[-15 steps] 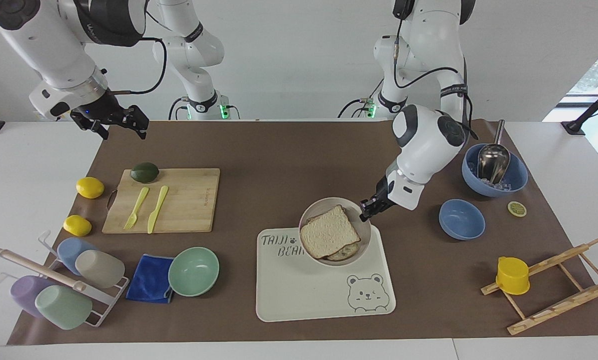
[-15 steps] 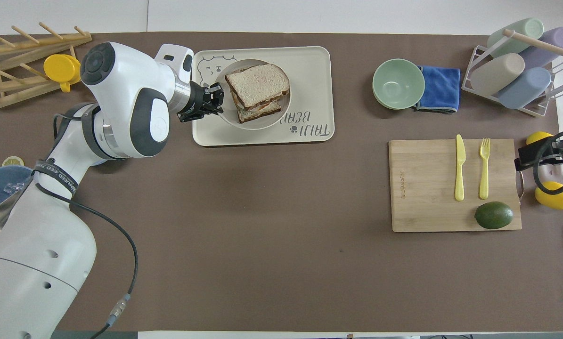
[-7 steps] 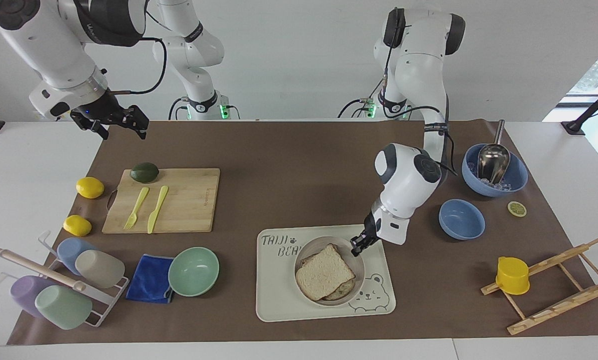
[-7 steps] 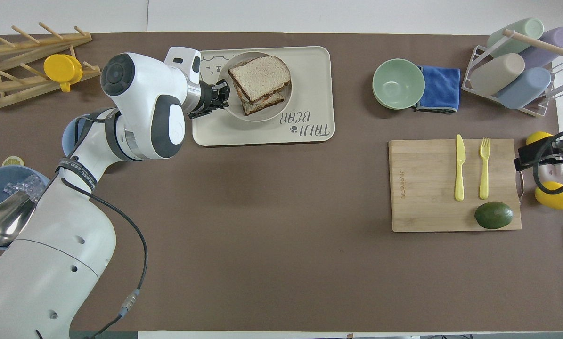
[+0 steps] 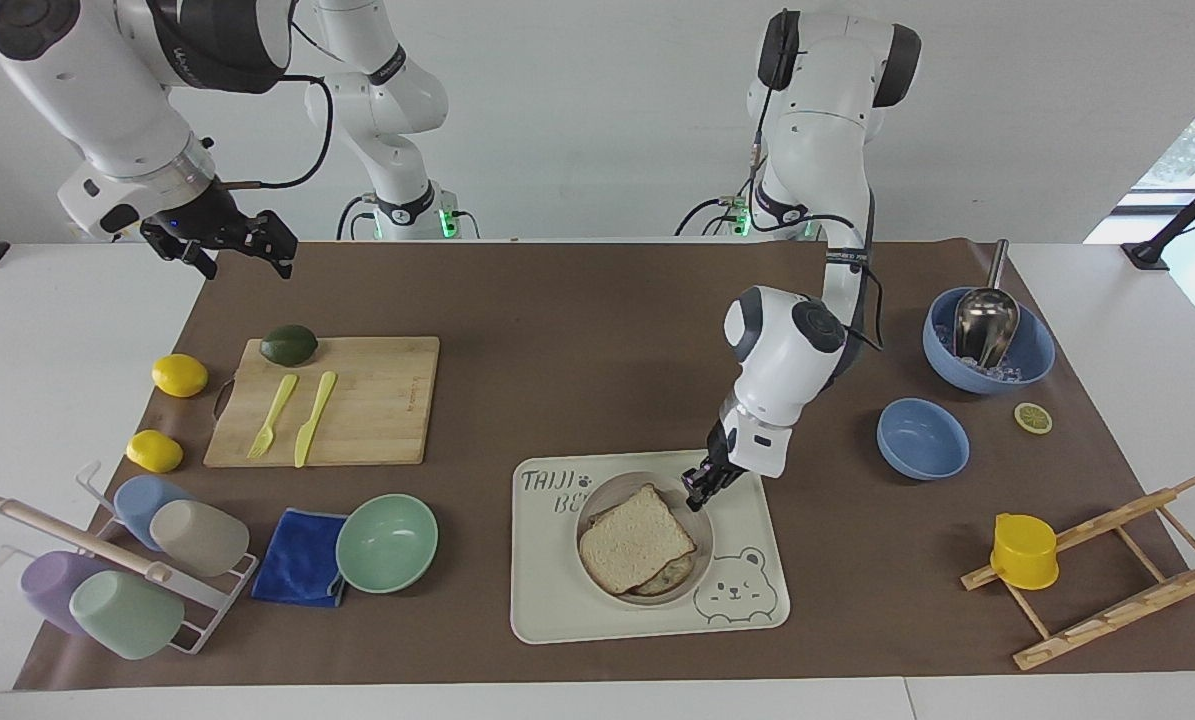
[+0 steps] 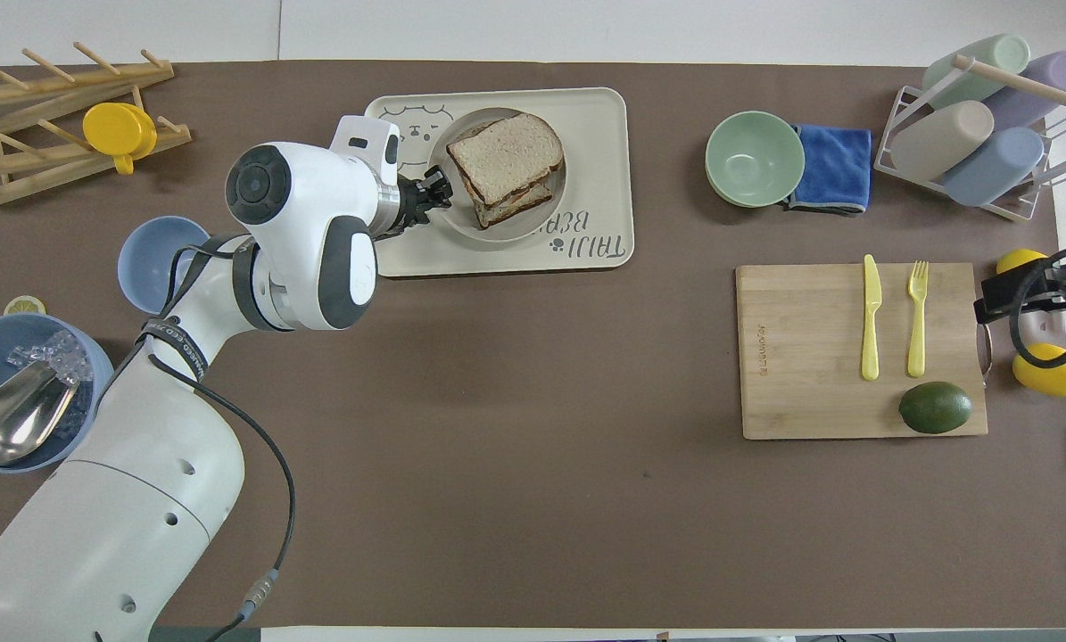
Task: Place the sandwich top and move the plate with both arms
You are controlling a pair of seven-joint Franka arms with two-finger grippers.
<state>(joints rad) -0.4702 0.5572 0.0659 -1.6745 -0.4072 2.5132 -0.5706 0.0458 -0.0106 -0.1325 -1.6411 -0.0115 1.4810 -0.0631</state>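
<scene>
The left gripper (image 5: 702,487) is letting go of the rim of the plate (image 5: 699,560), which sits inside the cream tray (image 5: 557,600) near the table edge farthest from the robots. The sandwich top (image 5: 637,538) lies on the stack in that plate. The right gripper (image 5: 225,243) waits with fingers spread above the mat's side edge by the lemons.

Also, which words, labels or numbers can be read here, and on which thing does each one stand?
"TAIJI" over "BE", the rest hidden by the plate: on the tray; the overhead view shows "BEAR".
Small print on the cutting board: too small to read.
Lettering on the black band of the left arm: too small to read.
Lettering on the dark joint of the right arm: cannot be read.
No numbers seen.
</scene>
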